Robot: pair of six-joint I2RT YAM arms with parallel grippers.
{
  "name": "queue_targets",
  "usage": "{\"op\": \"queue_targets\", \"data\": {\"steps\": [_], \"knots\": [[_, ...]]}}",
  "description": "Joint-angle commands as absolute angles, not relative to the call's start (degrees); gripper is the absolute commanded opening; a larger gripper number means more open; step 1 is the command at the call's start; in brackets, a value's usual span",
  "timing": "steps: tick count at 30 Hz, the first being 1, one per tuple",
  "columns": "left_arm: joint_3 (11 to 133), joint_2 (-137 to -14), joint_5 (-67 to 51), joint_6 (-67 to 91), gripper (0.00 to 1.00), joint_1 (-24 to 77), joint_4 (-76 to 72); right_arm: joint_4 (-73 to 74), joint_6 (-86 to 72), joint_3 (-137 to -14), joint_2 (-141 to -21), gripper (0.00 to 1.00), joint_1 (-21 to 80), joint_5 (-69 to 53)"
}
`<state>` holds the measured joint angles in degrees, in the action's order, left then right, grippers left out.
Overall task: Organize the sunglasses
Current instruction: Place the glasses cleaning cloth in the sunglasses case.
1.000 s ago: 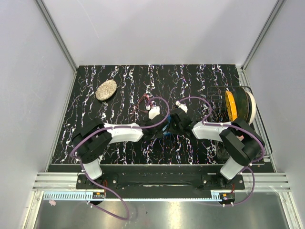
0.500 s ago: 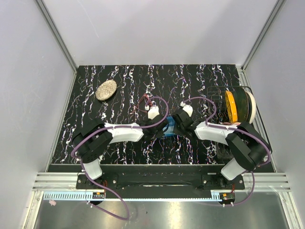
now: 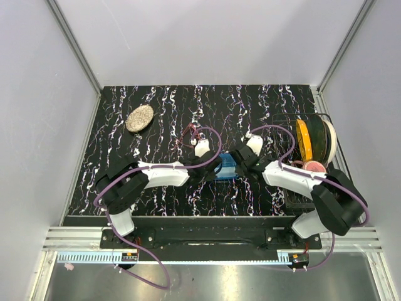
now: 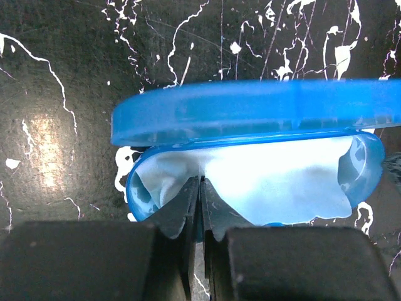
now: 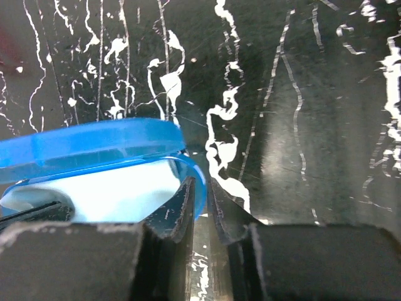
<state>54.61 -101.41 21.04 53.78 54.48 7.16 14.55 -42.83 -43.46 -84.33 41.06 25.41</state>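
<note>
Right end effector (image 5: pixel 202 183) shifted right, beside blue case (image 5: pixel 94 145), sunglasses visible

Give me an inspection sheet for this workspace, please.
Surface: black marbled table.
Job's things: sunglasses, thin red frame beyond the left wrist, too small to detail.
Clutter: blue case ajar, light blue cloth inside; glittery oval far left; wire rack with orange plate at right.
Pincers: left pincer shut on the cloth; right pincer slightly open at the case's end.
Cables: purple cables loop along both arms.
Surroundings: grey walls.
</note>
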Motion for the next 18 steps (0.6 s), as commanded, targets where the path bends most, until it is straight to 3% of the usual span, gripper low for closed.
{"op": "queue_targets", "data": {"steps": [1, 11, 18], "knots": [[54.58, -103.54, 21.88, 52.3, 0.1, 54.23, 12.13, 18.46, -40.96, -43.86, -80.6, 0.2, 40.96, 31.91], [54.14, -103.1, 20.13, 48.52, 0.2, 54.23, 8.01, 13.63, -32.7, -41.14, -76.38, 0.36, 40.96, 21.54], [53.0, -102.57, 18.55, 40.63, 0.2, 54.23, 3.44, 11.34, -29.8, -38.41, -74.54, 0.38, 40.87, 17.76]]}}
